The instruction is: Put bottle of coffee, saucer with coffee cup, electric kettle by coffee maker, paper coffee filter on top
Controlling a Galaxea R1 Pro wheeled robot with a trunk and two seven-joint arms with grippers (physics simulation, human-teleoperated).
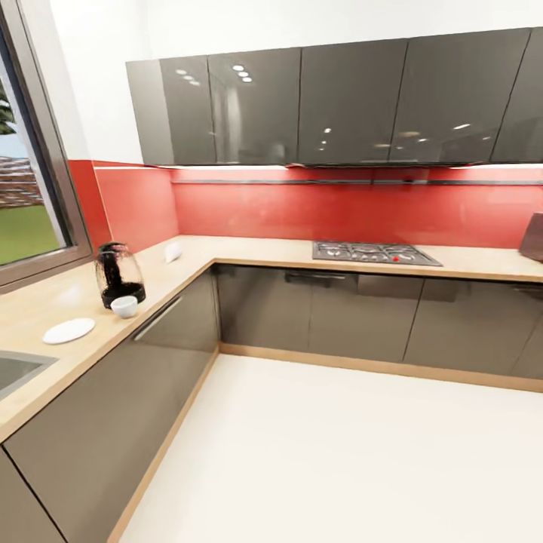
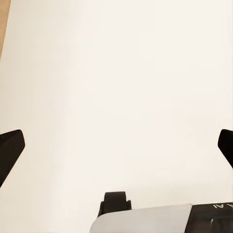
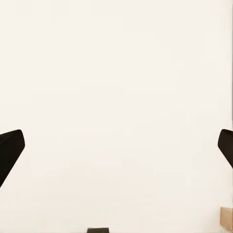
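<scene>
The black coffee maker (image 1: 119, 275) with a glass body stands on the left run of the wooden countertop (image 1: 249, 249). A white coffee cup (image 1: 124, 305) sits just in front of it, and a white saucer (image 1: 69, 330) lies flat further along toward the sink. A small white object (image 1: 173, 251), perhaps the paper filter, rests near the counter's corner. The coffee bottle and the kettle are out of view. My left gripper (image 2: 116, 145) and my right gripper (image 3: 116, 145) both hang open over the white floor, with their dark fingertips (image 2: 10, 148) (image 3: 10, 150) far apart and nothing between them.
A steel sink (image 1: 15, 369) is set into the counter at the near left. A gas hob (image 1: 375, 253) sits on the back counter, and a brownish object (image 1: 534, 237) is cut off at the right edge. Grey cabinets line both runs. Wide white floor (image 1: 339, 452) lies ahead.
</scene>
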